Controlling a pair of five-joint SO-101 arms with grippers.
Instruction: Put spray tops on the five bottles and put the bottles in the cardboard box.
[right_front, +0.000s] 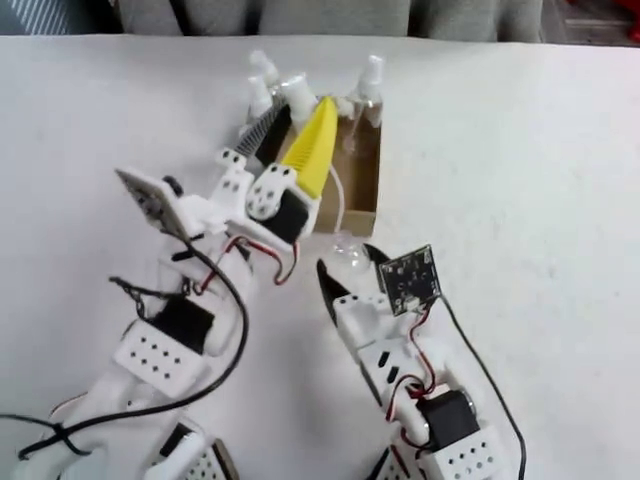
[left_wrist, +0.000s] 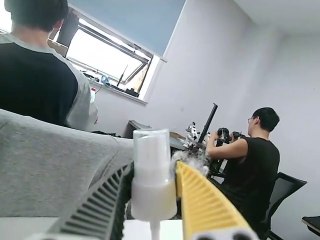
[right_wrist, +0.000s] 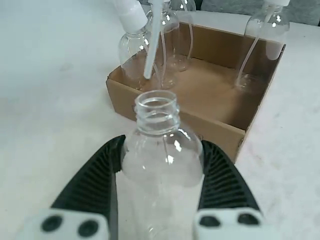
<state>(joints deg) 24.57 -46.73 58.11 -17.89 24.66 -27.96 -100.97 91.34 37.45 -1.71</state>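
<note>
1. Cardboard box (right_front: 362, 200) sat toward 12 o'clock on the white table (right_front: 540, 150) in the high view, with capped bottles (right_front: 372, 82) standing along its far side. The left gripper (right_front: 300, 102) came in over the box from 8 o'clock with its wrist raised, clenched on a spray top (right_front: 296, 88). The right gripper (right_front: 350, 262) lay at the box's 6 o'clock, its arm stretched out low from the near edge. It grasped the uncapped bottle (right_front: 348, 245) just beside the box wall, probably so that capping happened next to the drop-off.

2. In the left wrist view, the spray top (left_wrist: 152, 175) stood upright, pinched at its collar between the grey ribbed finger (left_wrist: 102, 207) and the yellow finger (left_wrist: 205, 205). Its tube pointed down, a hold that, I judge, let the tube enter a neck first.

3. In the right wrist view, the black fingers (right_wrist: 102, 172) were closed on the uncapped bottle (right_wrist: 161, 160), keeping it upright with its open neck up. The dip tube (right_wrist: 151, 55) hung beyond the neck; whether it was aligned I could not tell.
</note>
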